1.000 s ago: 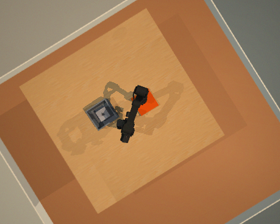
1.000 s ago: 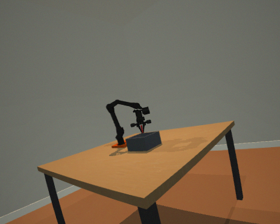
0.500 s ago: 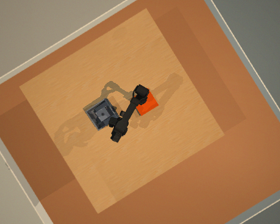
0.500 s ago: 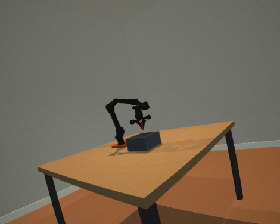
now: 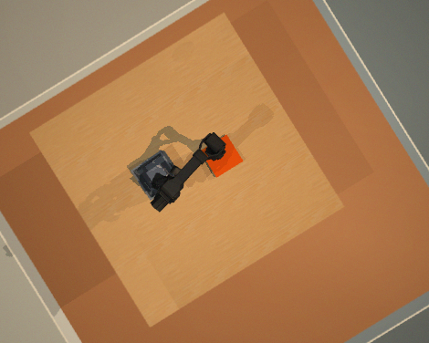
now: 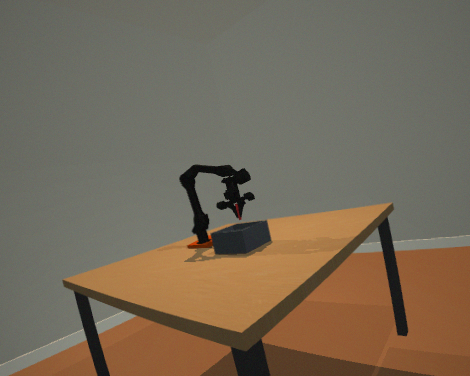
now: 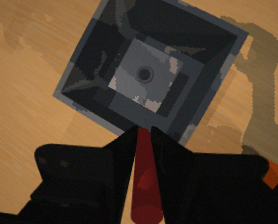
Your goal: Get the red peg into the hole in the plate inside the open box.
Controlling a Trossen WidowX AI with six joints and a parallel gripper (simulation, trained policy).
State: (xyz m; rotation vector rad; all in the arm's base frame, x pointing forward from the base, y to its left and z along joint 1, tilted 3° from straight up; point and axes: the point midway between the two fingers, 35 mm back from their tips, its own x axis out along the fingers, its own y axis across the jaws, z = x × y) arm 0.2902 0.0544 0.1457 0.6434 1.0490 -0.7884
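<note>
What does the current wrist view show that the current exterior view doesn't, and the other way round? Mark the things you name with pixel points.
Only wrist: the round hole [image 7: 144, 74] in the plate [image 7: 132, 64] at the box's bottom.

Only exterior: the table's dark legs [image 6: 393, 279] and the arm's upper links [image 6: 194, 199].

Both: the red peg [image 6: 238, 211] [image 7: 146, 175] between the gripper's [image 6: 239, 218] [image 7: 144, 129] fingers, the open box [image 6: 229, 241] [image 7: 210, 92], and part of the orange base plate [image 6: 196, 246] [image 7: 272, 176].

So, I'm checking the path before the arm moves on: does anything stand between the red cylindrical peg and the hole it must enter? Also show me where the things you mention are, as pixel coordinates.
Nothing visible does: the black gripper [image 6: 239, 218] [image 7: 144, 130] holds the red cylindrical peg [image 6: 238, 211] [image 7: 146, 175] above the dark, open-topped box [image 6: 229, 244] [image 7: 227, 67], whose plate hole [image 7: 144, 74] looks uncovered.
</note>
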